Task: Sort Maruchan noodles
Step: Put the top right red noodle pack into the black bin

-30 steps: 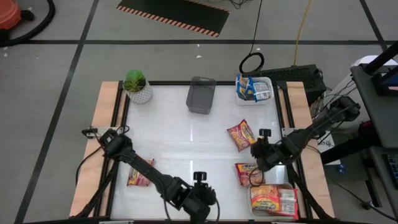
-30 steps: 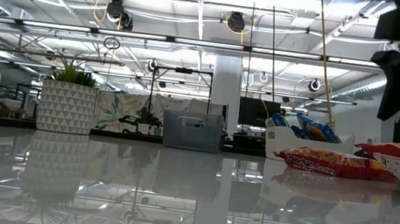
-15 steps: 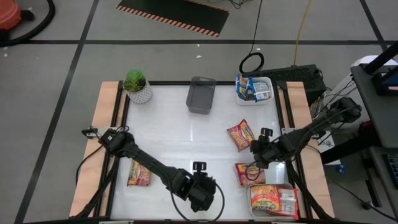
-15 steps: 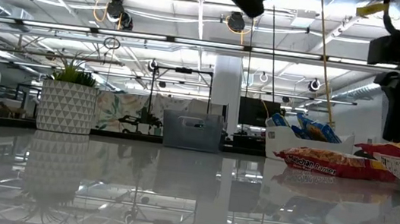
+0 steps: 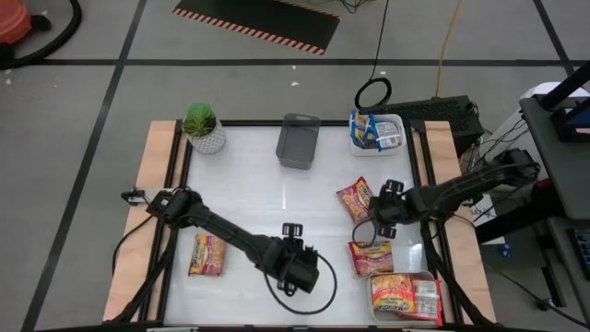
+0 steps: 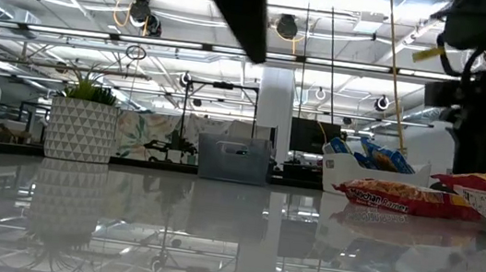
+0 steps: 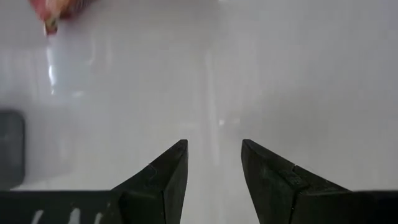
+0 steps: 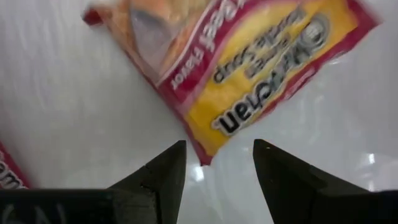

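Dark fingers of the right gripper (image 8: pixel 214 163) stand parted with nothing held between them; a packet's corner and bare white table (image 5: pixel 267 198) show in the gap. Just beyond the fingertips (image 8: pixel 171 163) lies a red-and-yellow Maruchan packet (image 8: pixel 249 68), its near corner showing in the gap. In the high view the right gripper (image 5: pixel 385 210) hovers between two packets: the red-and-yellow packet (image 5: pixel 357 199) just beside it toward the table's middle, and a second red packet (image 5: pixel 370 257) just on its near-edge side. Farther that way, a white tray (image 5: pixel 403 297) at the near right corner holds more red-and-yellow packets. Well apart toward the far edge, another white tray (image 5: pixel 377 131) holds blue-and-yellow packets, with a grey tray (image 5: pixel 298 141) beside it and a small potted plant (image 5: pixel 203 127) at the far left corner.

The left gripper (image 7: pixel 213 165) also stands partly open and holds nothing; plain white table surface fills the space between its fingers. In the high view the left gripper (image 5: pixel 293 263) hangs over the near middle of the table, apart from every packet. One red packet (image 5: pixel 207 254) lies to its left, near the table's left rail, under the left arm's reach. The low view shows the plant pot (image 6: pixel 81 130), the grey tray (image 6: pixel 234 159) and packets (image 6: pixel 403 197) at the right.
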